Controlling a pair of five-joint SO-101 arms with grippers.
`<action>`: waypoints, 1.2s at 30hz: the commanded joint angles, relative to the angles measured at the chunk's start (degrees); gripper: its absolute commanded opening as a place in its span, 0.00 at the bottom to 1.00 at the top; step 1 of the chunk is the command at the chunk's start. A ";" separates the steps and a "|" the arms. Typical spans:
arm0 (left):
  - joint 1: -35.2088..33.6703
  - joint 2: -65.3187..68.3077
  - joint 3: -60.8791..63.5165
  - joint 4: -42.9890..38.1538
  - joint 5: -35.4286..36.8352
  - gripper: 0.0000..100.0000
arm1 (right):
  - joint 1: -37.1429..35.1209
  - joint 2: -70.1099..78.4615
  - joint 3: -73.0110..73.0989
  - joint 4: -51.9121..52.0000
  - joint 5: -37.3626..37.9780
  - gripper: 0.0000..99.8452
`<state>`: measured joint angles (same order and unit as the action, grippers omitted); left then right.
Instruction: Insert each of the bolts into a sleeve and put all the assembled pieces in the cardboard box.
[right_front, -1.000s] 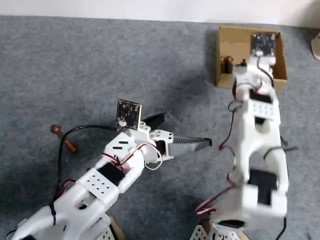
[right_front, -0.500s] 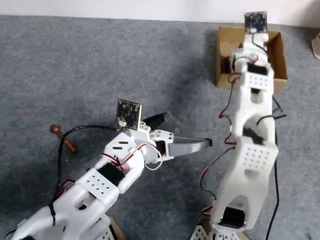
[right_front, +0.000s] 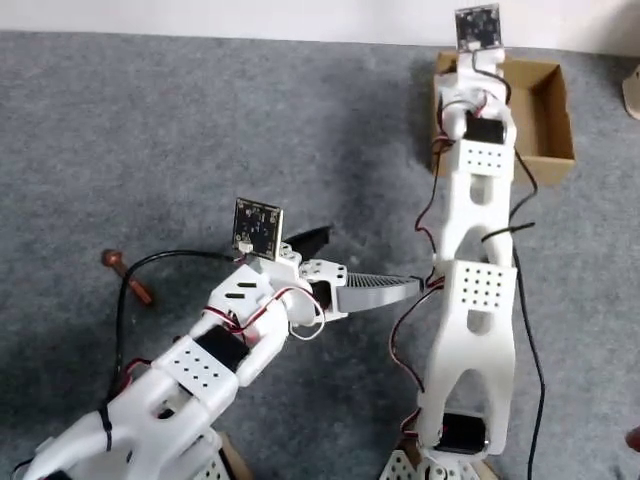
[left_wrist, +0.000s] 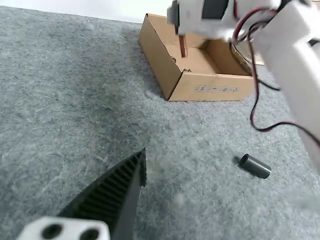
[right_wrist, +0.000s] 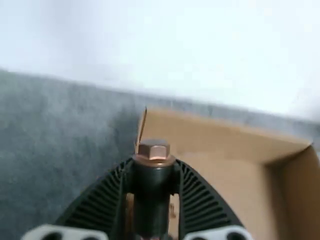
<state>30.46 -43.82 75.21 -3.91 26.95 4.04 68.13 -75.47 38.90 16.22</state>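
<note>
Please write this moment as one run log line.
right gripper: shut on sleeved bolt, above cardboard box | left gripper: open, above carpet | loose bolt: on carpet | loose sleeve: on carpet

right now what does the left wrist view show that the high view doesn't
Left wrist view adds: a loose dark sleeve lying on the carpet, apart from the cardboard box, and the copper shank of the sleeved bolt hanging below the right arm's end at the box. High view adds: a loose bolt on the carpet beside the left arm, and both fingers of the left claw, spread open. Shared: the box, and the right arm stretched out to it.
</note>
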 joint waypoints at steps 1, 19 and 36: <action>-0.31 -0.13 -2.33 0.09 -0.18 0.59 | 1.36 -0.84 -4.00 0.13 0.35 0.00; -0.22 -0.13 -2.33 0.09 -0.18 0.59 | -0.04 -0.57 -7.43 13.49 0.35 0.13; -0.22 -0.13 -2.33 0.26 -0.18 0.59 | -0.92 -12.70 -21.93 57.89 0.79 0.14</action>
<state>30.46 -43.82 75.21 -3.91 26.95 3.25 61.45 -94.20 90.68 16.31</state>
